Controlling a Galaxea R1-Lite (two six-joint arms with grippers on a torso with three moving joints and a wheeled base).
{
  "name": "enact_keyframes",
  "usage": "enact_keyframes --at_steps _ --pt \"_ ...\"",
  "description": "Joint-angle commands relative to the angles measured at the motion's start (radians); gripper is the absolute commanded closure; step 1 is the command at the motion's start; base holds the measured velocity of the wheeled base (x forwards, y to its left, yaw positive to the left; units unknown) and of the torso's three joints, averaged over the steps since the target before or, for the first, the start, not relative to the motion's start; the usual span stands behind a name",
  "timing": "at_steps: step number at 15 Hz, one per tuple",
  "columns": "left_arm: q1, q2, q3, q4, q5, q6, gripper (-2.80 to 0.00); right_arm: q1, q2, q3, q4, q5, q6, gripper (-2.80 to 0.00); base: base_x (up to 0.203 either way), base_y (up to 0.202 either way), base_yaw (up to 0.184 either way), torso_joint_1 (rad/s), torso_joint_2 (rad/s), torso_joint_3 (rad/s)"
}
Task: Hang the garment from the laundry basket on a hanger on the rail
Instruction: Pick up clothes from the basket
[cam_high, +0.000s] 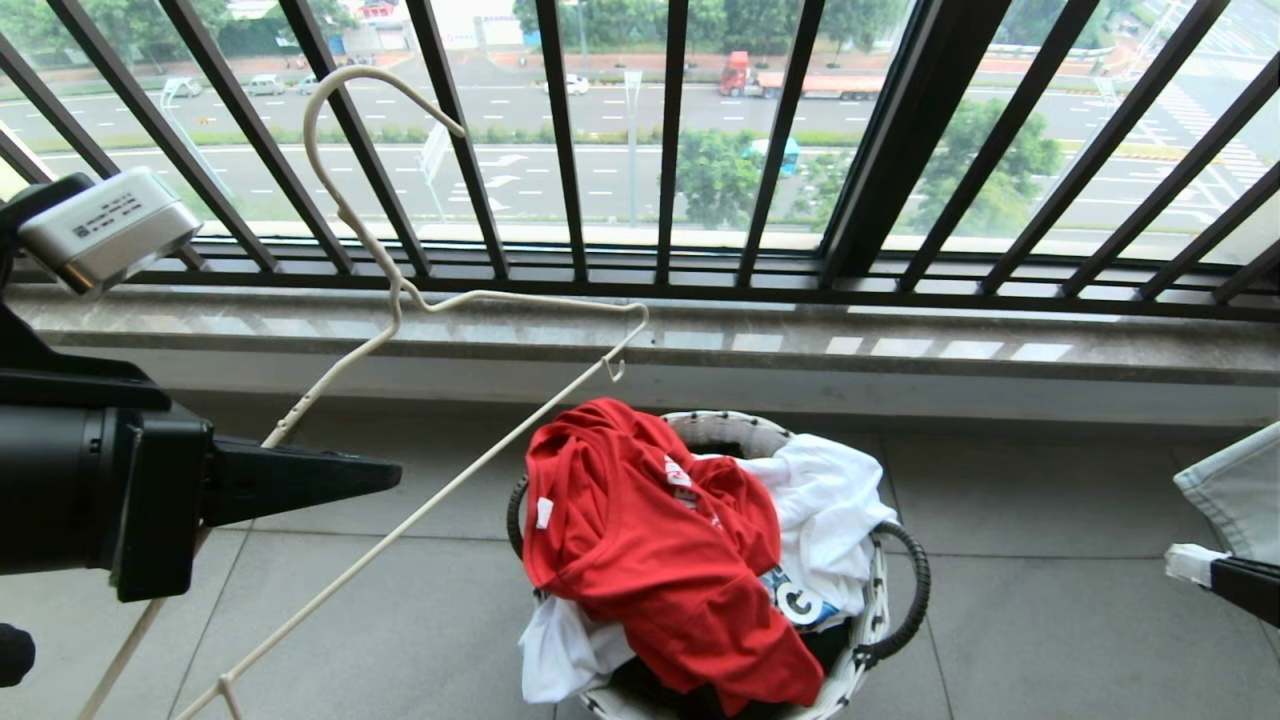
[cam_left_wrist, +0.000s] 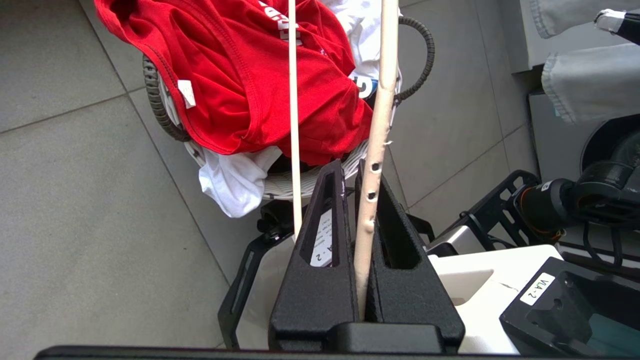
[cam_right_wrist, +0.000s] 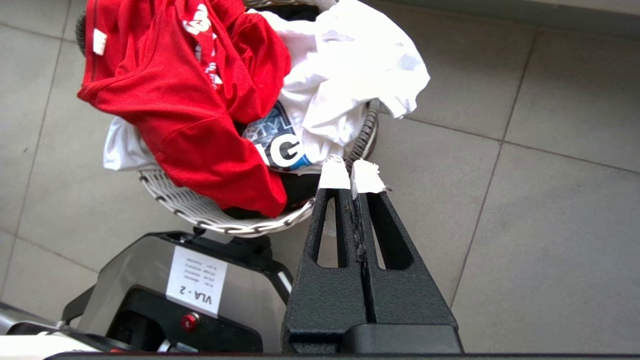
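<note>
The left gripper (cam_left_wrist: 357, 175) reaches level over the tiled floor (cam_high: 1050, 560), jaws pinching one arm of the thin cream wire hanger (cam_high: 400, 300). The right gripper (cam_right_wrist: 350, 175) hovers near the round woven laundry basket (cam_high: 720, 430), its taped tips pressed together. The crumpled red garment (cam_high: 650, 550) drapes over the basket's rim.

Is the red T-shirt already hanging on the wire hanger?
No, the red T-shirt lies crumpled on top of the laundry basket, while the bare wire hanger is clamped in the left claw.
</note>
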Motion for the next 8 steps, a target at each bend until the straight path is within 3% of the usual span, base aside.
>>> enact_keyframes --at_steps 1,3,8 --pt "0.002 -0.004 -0.02 0.005 0.006 -0.01 0.0 0.131 0.334 -0.115 0.001 0.011 0.043 0.0 0.0 0.0 0.0 0.0 0.0 0.0" --pt "0.003 -0.007 -0.025 0.003 0.043 -0.016 0.0 0.261 0.498 -0.196 -0.011 -0.003 0.094 0.0 0.0 0.0 0.0 0.0 0.0 0.0" --pt "0.006 -0.004 -0.047 0.003 0.109 -0.016 0.0 0.448 0.802 -0.36 -0.164 -0.022 0.189 0.0 0.0 0.0 0.0 0.0 0.0 0.0"
